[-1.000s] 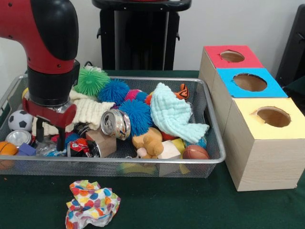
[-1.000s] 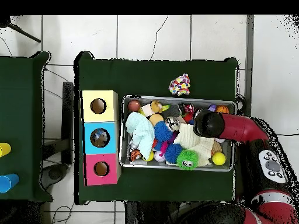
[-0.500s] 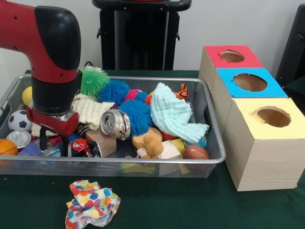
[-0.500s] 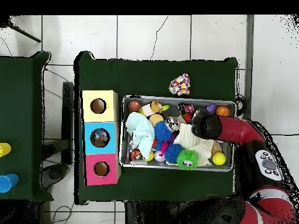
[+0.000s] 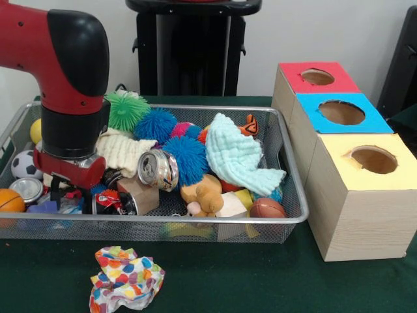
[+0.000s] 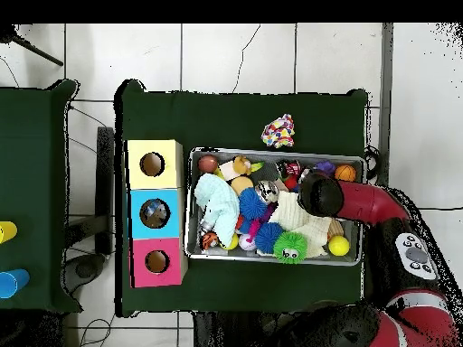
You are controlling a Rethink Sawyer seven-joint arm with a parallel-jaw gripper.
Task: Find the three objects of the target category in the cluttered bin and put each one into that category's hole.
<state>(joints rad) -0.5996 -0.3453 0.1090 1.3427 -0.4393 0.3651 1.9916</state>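
**Wrist down in the bin's cluttered end**

My gripper [image 5: 65,195] was sunk among the clutter of the bin [image 5: 287,163], and I could not tell how it was set: my own wrist and the mesh wall hid it. Seen from the front, my arm [image 5: 68,85] came down at the bin's nine o'clock end. Just at four o'clock of my wrist lay a crushed can [image 5: 158,169], tilted with its open end showing, and a red can [image 5: 112,201] below it against the near wall. A cream cloth [image 5: 127,151] lay touching my wrist on the three o'clock side. At nine o'clock sat a soccer ball [image 5: 25,164], a silver can end [image 5: 25,189] and an orange ball [image 5: 9,201]. A mint cloth [image 5: 238,156] draped over the toys toward three o'clock.

The three boxes stood beside the bin: red hole [image 5: 317,77], blue hole [image 5: 341,112], yellow hole [image 5: 373,159]. A patterned wad [image 5: 126,277] lay outside the bin at six o'clock.
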